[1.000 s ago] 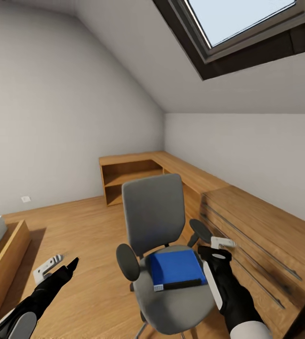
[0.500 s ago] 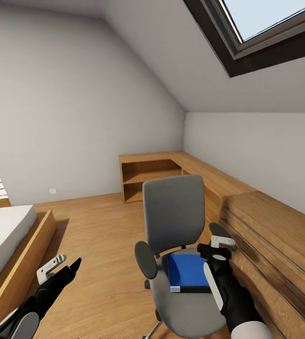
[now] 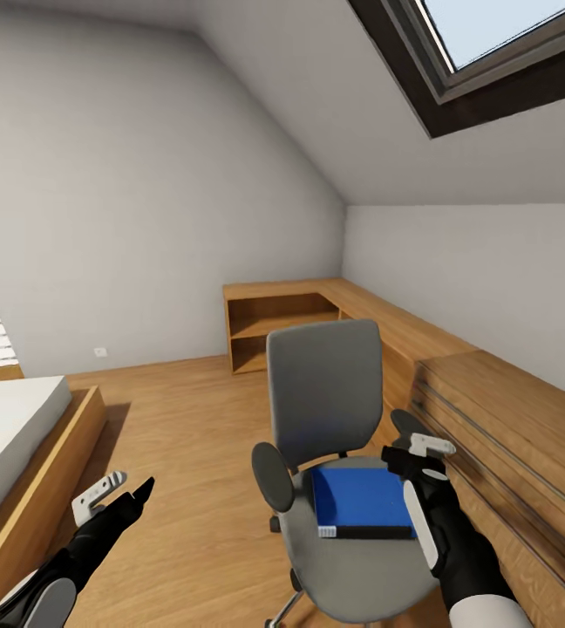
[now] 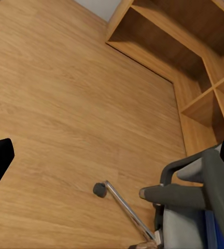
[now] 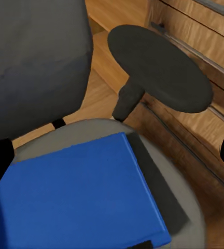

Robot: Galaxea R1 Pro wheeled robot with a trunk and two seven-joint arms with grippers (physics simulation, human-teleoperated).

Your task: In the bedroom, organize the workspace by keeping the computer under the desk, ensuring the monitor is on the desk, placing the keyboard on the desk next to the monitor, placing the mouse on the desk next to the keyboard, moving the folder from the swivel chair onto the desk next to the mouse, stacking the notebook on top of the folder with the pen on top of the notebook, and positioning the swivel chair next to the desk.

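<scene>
Right arm edged forward, flat blue folder [image 3: 361, 500] on padded grey swivel chair [image 3: 324, 394], both jaws released

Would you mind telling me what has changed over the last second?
The camera swung left, bringing the bed into view. The right end effector stays beside the folder, which still lies on the swivel chair. Nothing was grasped or released.
</scene>
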